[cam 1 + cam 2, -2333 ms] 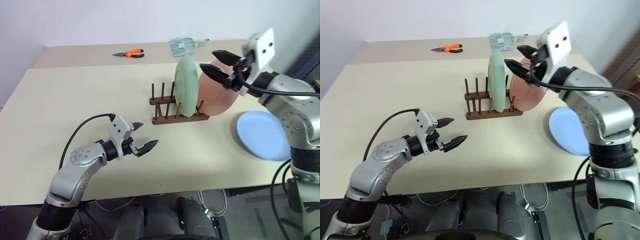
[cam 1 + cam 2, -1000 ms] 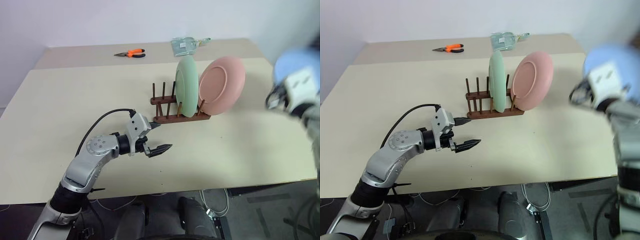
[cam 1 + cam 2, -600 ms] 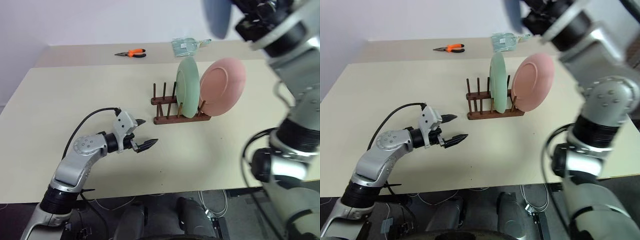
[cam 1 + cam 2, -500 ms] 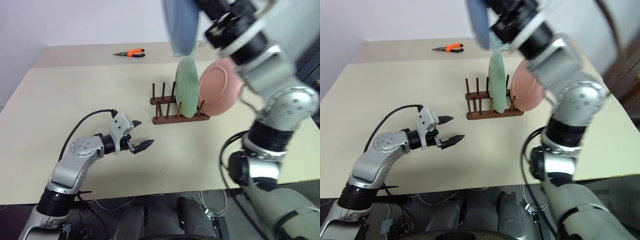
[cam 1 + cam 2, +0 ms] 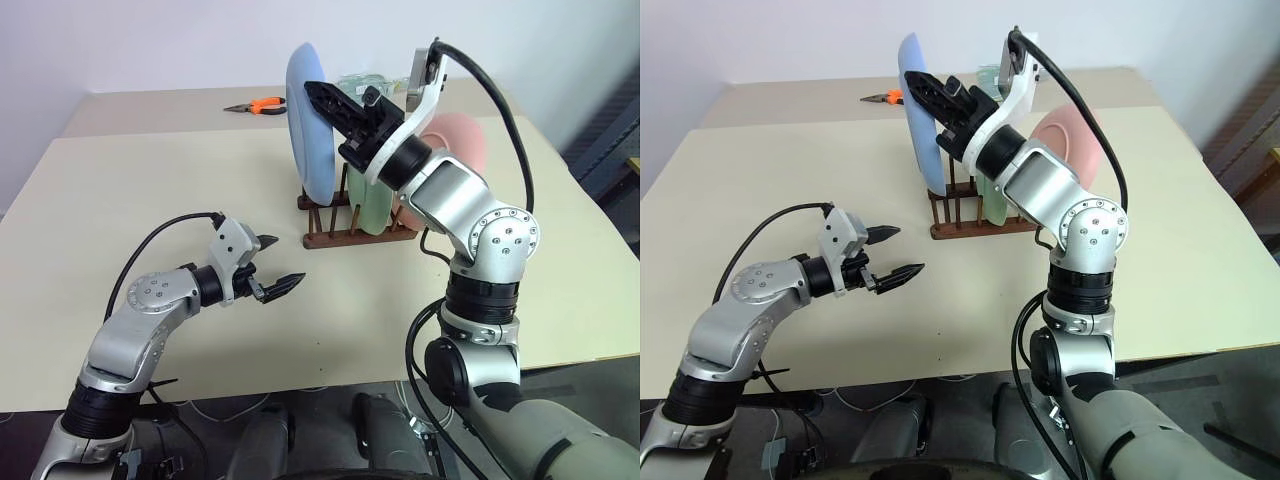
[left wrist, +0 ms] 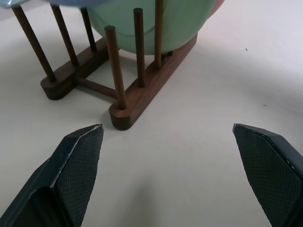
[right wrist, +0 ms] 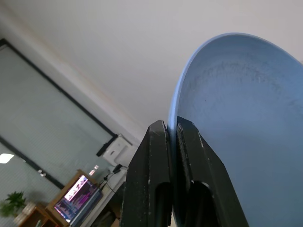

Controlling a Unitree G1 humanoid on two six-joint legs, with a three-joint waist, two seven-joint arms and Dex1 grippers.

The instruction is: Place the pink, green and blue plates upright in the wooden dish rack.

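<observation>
beige table (image 5: 120,200), right tool (image 5: 325,100) clamping blue plate (image 5: 305,120) above wooden dish rack (image 5: 340,235), left tool (image 5: 272,268) wide

Three plates (image 5: 308,120), one wooden dish rack (image 5: 340,236), one pair of pliers (image 5: 262,105).
</observation>
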